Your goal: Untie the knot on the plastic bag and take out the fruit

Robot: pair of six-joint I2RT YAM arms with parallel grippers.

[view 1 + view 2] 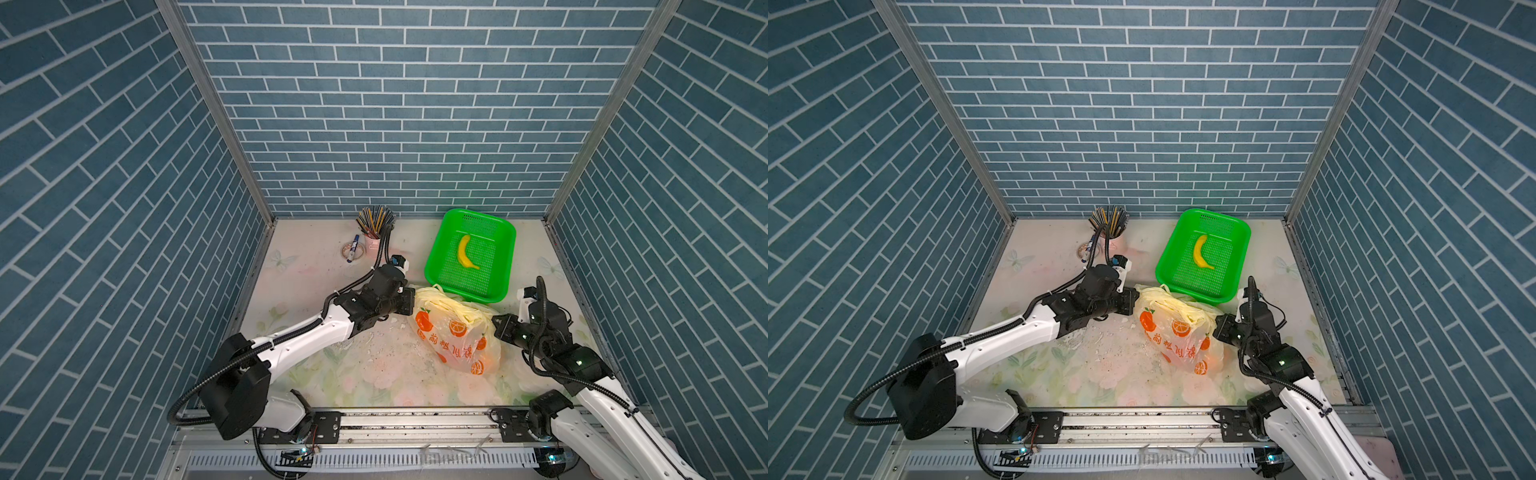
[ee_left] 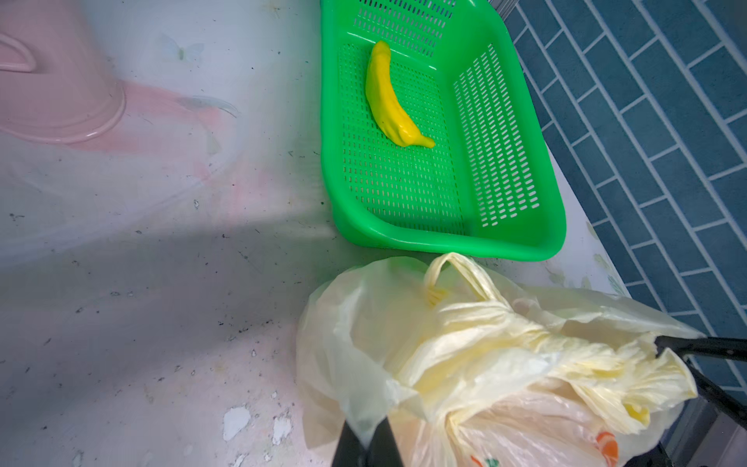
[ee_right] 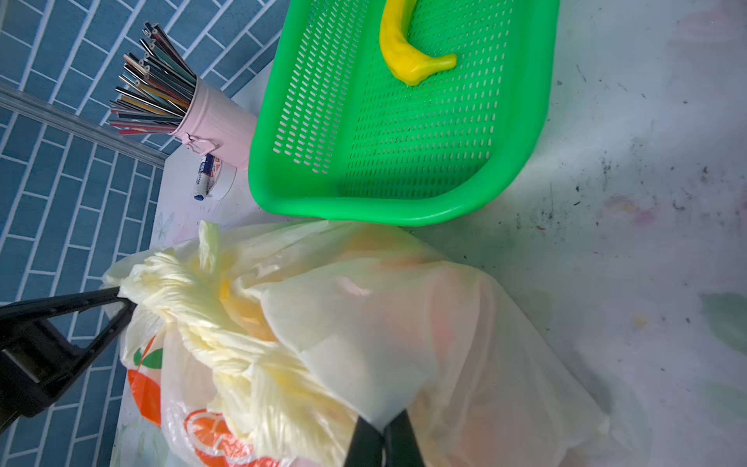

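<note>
Basket [image 1: 482, 257] with banana [image 1: 465, 251] just behind bag [image 1: 453, 332]; pencil cup [image 1: 374, 226] farther left.

basket [image 1: 509, 259]: green, perforated, at the back right
banana [image 1: 466, 252]: yellow, lying on the basket floor
pencil cup [image 1: 372, 240]: pink, packed with pencils [image 1: 375, 217], left of the basket
marker [image 1: 354, 248]: across a tape roll [image 1: 345, 252], beside the cup

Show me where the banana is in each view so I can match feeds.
Top view: banana inside the green basket, right of centre, near the back.
Top view: same, inside the green basket.
Left wrist: inside the green basket, beyond the plastic bag.
Right wrist: inside the green basket, partly cropped.
Shared landmark: the green basket.
</note>
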